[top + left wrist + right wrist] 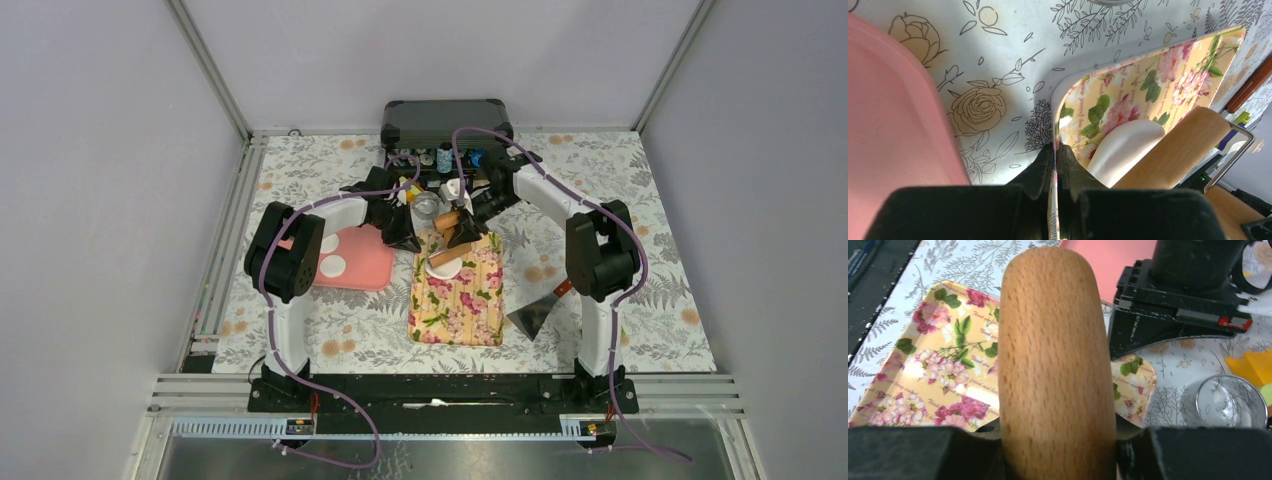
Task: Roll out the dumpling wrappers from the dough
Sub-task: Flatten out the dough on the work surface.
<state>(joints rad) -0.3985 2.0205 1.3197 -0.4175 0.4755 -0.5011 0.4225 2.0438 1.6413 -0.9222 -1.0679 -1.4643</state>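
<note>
The right gripper (1058, 452) is holding a thick light-brown wooden rolling pin (1055, 365). Its two fingers are pressing on both sides of the wood. The left gripper (1055, 156) is almost closed and is pinching the far left corner of the yellow flowered rectangular board (1148, 85). I judge it is steadying the board for the rolling.

The flattened white round piece of dough (1125, 150) is lying on the far part of this board, just beside the left gripper and touching the side of the rolling pin. From the right wrist camera the dough is not showing, because the pin is hiding it. So I cannot tell if the pin is pressing on it or hovering just over it.

The long axis of the pin is pointing away from the right gripper, toward the left gripper and the pink plastic tray (365, 262). The rolling stroke should therefore go across this axis, over the dough. The right arm is the one doing the work.

Two thin white round dumpling wrappers (330, 255) are resting on the pink tray, on the bench (640, 200).
</note>
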